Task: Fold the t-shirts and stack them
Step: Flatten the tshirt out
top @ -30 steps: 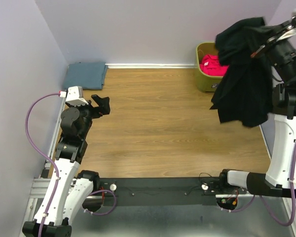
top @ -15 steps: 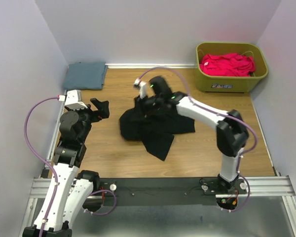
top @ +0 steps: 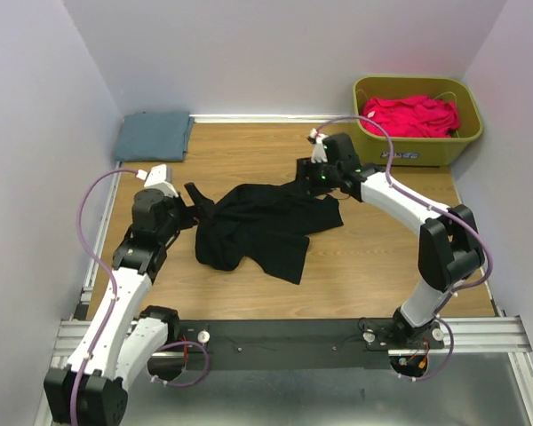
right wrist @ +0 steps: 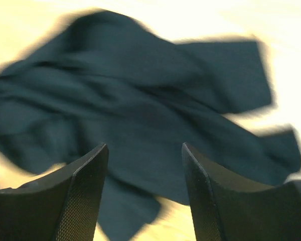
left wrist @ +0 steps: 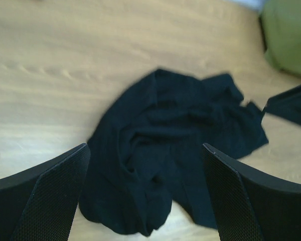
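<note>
**At mid-table: black shirt crumpled between two spread grippers**

The black t-shirt (top: pixel 262 226) lies loose and rumpled near the middle of the wooden table (top: pixel 249 151), with one flap trailing toward 5 o'clock. At the shirt's 9 o'clock edge is the left gripper (top: pixel 198 202). Its arm comes up from the base at 7 o'clock and bends at the elbow. The left wrist view shows its fingers (left wrist: pixel 55 196) spread wide with nothing clamped, the cloth lying beyond them.

At the shirt's 1 o'clock corner is the right gripper (top: pixel 306 171). Its arm rises from the 5 o'clock base, bends near the table's 3 o'clock side and stretches back toward the middle. The right wrist view is blurred but shows its fingers (right wrist: pixel 85 196) parted and empty over the dark fabric. Neither gripper touches the cloth.

The slate blue-grey t-shirt (top: pixel 153 135) lies folded flat in the 10 o'clock corner. The pink-red t-shirt (top: pixel 410 115) is heaped inside the olive-green tub (top: pixel 409 153) in the 1 o'clock corner.
</note>
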Available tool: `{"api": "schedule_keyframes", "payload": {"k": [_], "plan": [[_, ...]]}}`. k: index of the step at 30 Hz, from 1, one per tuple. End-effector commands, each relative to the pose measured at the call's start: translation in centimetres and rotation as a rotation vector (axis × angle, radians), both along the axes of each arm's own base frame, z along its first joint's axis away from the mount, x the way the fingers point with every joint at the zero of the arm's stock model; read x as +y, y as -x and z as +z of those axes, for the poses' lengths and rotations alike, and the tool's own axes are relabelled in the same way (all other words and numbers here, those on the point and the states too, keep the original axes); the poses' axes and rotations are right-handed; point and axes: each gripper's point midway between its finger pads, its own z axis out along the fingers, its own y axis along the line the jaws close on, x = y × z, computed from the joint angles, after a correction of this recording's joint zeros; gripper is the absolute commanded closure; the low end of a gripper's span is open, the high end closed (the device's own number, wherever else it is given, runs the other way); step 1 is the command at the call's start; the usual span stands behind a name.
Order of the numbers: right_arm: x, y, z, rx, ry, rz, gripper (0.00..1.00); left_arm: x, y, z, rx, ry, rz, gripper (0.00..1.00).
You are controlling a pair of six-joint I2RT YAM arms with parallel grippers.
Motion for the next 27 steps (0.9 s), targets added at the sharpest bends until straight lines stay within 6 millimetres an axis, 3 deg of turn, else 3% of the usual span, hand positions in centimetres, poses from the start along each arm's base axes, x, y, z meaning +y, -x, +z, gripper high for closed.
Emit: {"api": "schedule_keyframes", "payload": {"k": [1,11,17,22,24,27], "plan": [[-4.2,1.0,-4.6,0.099,0.122,-0.109,0.34,-2.7,0.3,-2.5,0.103,0.045,-0.104,0.02],[-6.4,2.8,-11.7,0.294,0.190,-0.167,0.42,-3.5,-1.1,-7.8,0.277,-0.023,-0.030,0.02],[-8.9,4.2,-13.1,0.358,0.211,-0.251,0.55,-3.0,-2.0,-12.3,0.412,-0.074,0.047,0.03],[-12.2,6.4,-14.5,0.437,0.227,-0.341,0.71,-2.1,-3.4,-13.3,0.428,-0.133,0.098,0.14],[-13.5,7.5,-14.7,0.476,0.216,-0.378,0.76,-2.1,-4.5,-13.5,0.422,-0.165,0.091,0.24],[-14.6,8.6,-14.7,0.508,0.215,-0.415,0.76,-2.3,-6.6,-14.1,0.414,-0.213,0.079,0.28]]}}
